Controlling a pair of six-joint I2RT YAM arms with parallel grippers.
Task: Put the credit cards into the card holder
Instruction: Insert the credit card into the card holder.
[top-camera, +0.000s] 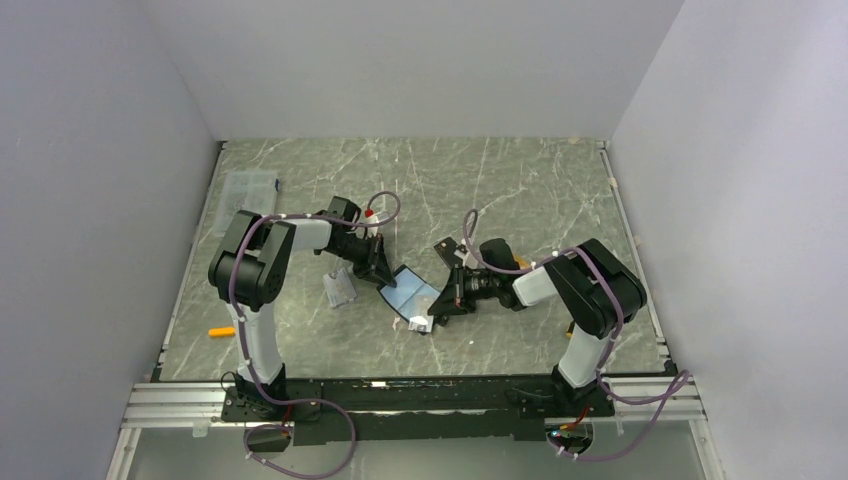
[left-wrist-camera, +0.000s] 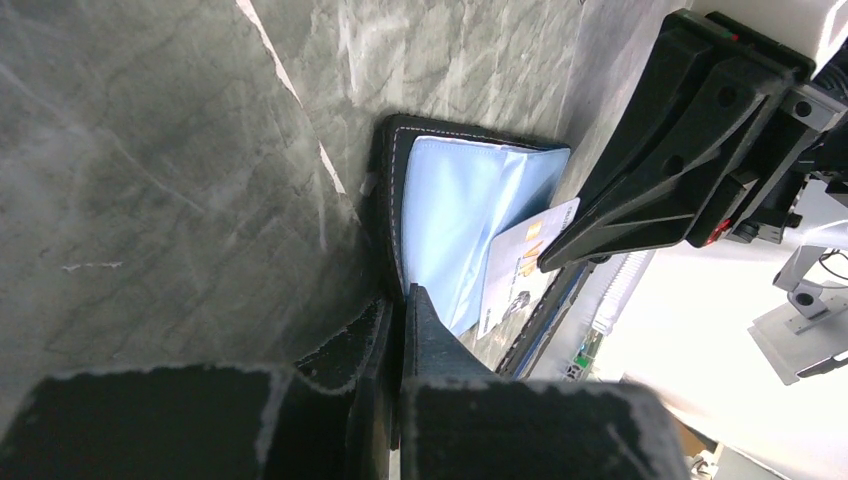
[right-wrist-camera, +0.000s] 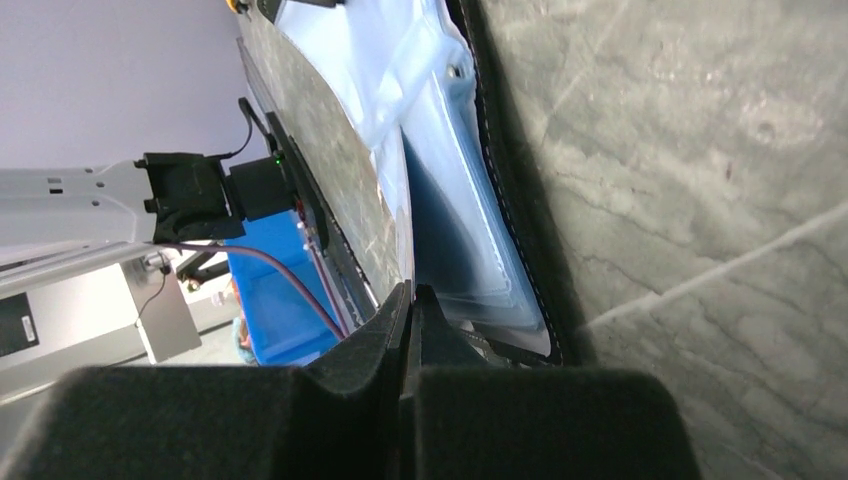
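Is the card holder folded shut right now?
No, the card holder is spread open in the left wrist view, pale blue inner pockets showing.

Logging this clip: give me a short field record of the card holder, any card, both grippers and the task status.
card holder: open on the table, bluish pockets facing up
left gripper: shut on the holder's black edge
right gripper: shut on the white card at the opposite side
white card: held at the pockets, end past the holder's edge
elsewhere: clear sleeve, clear box
status: card not fully seated
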